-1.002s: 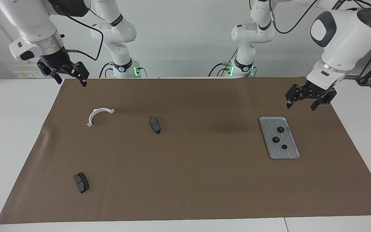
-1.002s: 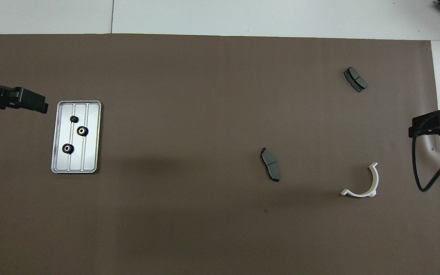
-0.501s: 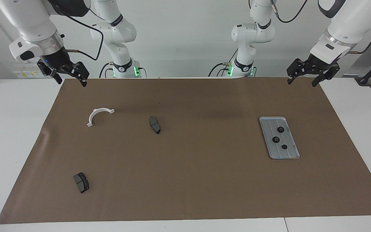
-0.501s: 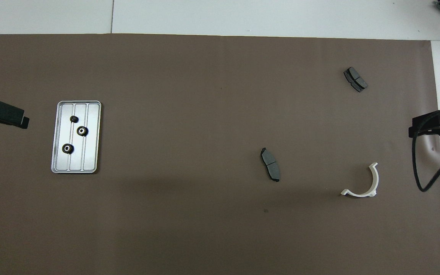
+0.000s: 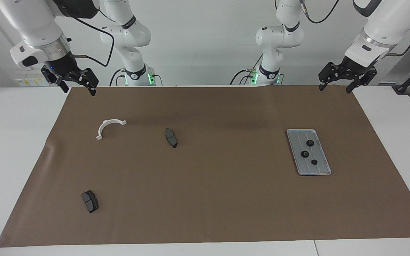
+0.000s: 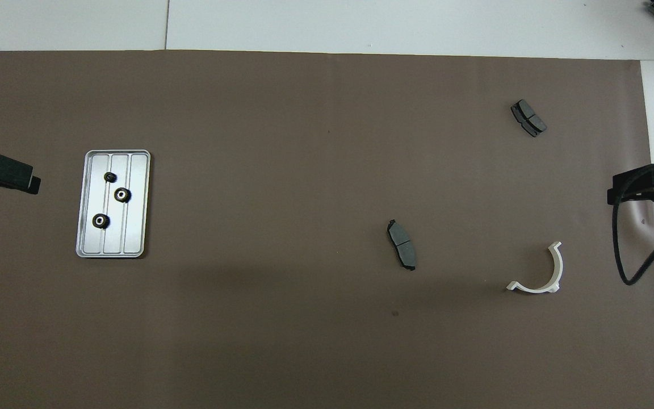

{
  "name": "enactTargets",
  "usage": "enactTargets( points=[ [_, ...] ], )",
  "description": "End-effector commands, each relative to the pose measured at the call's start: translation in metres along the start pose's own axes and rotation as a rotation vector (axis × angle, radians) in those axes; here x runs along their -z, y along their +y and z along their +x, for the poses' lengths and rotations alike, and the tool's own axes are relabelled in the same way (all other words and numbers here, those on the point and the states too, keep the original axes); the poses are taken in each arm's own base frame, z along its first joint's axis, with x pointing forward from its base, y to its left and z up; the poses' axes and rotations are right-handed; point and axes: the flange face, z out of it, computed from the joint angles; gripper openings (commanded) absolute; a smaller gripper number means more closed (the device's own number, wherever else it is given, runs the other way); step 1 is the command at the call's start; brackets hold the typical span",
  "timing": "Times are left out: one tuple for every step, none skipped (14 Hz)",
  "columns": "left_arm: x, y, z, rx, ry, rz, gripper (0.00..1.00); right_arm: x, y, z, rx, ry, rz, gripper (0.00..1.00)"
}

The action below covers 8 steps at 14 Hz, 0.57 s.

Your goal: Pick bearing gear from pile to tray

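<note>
The silver tray (image 5: 321, 170) lies on the brown mat at the left arm's end and also shows in the overhead view (image 6: 137, 227). Three black gears (image 5: 305, 154) (image 6: 122, 195) lie in it. I see no gears loose on the mat. My left gripper (image 5: 334, 89) (image 6: 3, 173) is open and empty, raised over the mat's edge at the left arm's end. My right gripper (image 5: 79, 91) (image 6: 639, 193) is open and empty, waiting over the mat's edge at the right arm's end.
One dark brake pad (image 5: 171, 138) (image 6: 401, 244) lies mid-mat. A white arc bracket (image 5: 104, 124) (image 6: 557, 267) lies beside it toward the right arm's end. A second brake pad (image 5: 90, 201) (image 6: 528, 117) lies farther from the robots.
My left gripper has lifted away from beside the tray and drawn back toward the mat's edge at the left arm's end. The right arm, tray and parts have not moved.
</note>
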Motion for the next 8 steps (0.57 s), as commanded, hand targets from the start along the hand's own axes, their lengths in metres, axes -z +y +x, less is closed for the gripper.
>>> enactTargets(
  points=[
    [0.0023,-0.0008,-0.0052,-0.004,0.025,0.054,1.0,0.0032,0.0013,-0.0053,0.024,-0.001,0.014,1.0],
    [0.0017,-0.0003,-0.0044,-0.005,0.023,0.071,1.0,0.0025,0.0012,-0.0047,0.024,-0.001,0.014,1.0],
    [0.0031,-0.0004,-0.0045,-0.004,0.026,0.073,1.0,0.0032,0.0013,-0.0053,0.024,-0.001,0.014,1.0],
    [0.0031,0.0004,-0.0044,-0.004,0.026,0.073,1.0,0.0024,0.0003,-0.0049,0.025,-0.003,0.014,1.0],
    [0.0024,0.0005,-0.0043,-0.001,0.025,0.071,1.0,0.0033,0.0012,-0.0051,0.024,0.0,0.014,1.0],
    [0.0017,0.0005,-0.0043,0.001,0.024,0.071,1.0,0.0032,0.0013,-0.0053,0.024,-0.001,0.014,1.0],
    [0.0024,0.0016,-0.0047,0.001,0.025,0.069,1.0,0.0032,0.0013,-0.0053,0.024,-0.001,0.014,1.0],
    [0.0017,0.0016,-0.0047,0.005,0.024,0.069,1.0,0.0024,0.0012,-0.0048,0.024,-0.003,0.014,1.0]
  ],
)
